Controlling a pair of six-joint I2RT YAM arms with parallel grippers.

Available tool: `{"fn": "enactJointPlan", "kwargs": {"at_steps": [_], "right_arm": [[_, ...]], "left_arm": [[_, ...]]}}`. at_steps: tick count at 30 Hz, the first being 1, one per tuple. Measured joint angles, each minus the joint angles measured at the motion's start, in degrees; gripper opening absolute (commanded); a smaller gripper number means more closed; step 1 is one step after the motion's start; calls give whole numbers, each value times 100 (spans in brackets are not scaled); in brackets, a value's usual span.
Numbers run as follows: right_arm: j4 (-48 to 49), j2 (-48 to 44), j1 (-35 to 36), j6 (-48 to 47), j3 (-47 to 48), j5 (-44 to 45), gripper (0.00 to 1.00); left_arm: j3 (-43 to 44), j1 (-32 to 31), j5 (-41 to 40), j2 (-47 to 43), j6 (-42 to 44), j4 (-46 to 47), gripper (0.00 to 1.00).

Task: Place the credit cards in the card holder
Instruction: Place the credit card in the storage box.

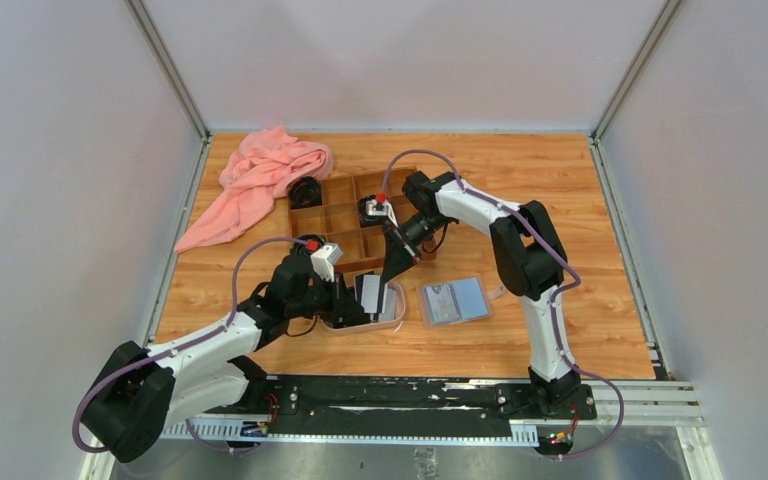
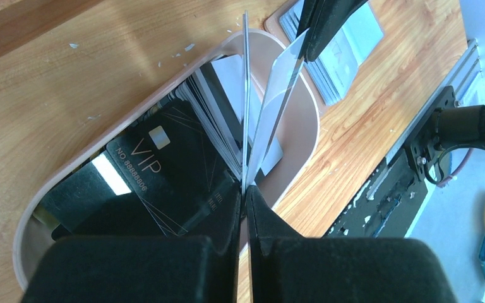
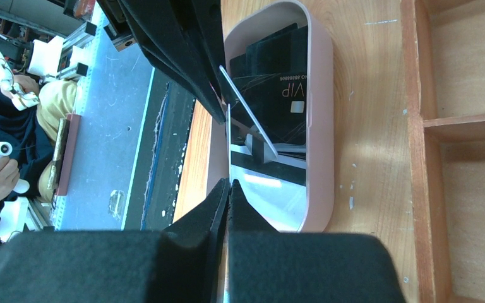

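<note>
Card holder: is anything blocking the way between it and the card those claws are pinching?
Nothing visible. The left claw and right claw pinch the card above the tray; only its rim and bare table lie before the open card holder.

Two arms angle inward, fingertips facing: left gripper pinched shut on a card, right gripper just beyond, clamped on a second card.
</note>
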Motion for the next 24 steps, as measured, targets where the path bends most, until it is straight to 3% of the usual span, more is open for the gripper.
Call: {"fn": "enactJointPlan", "kwargs": {"at_steps": [7,21,24], "right_arm": [[-42,0,0,0,0,81,0],[-116,-76,-83,-17,0,83,0],[-291,-267,-155,-177,0,101,0]], "left_arm": [[0,20,-92,223,-133,-120,37],[-184,96,-358,-1084,-328,-254,45],[-184,101,-393,-1563,-337,-310,51]]}}
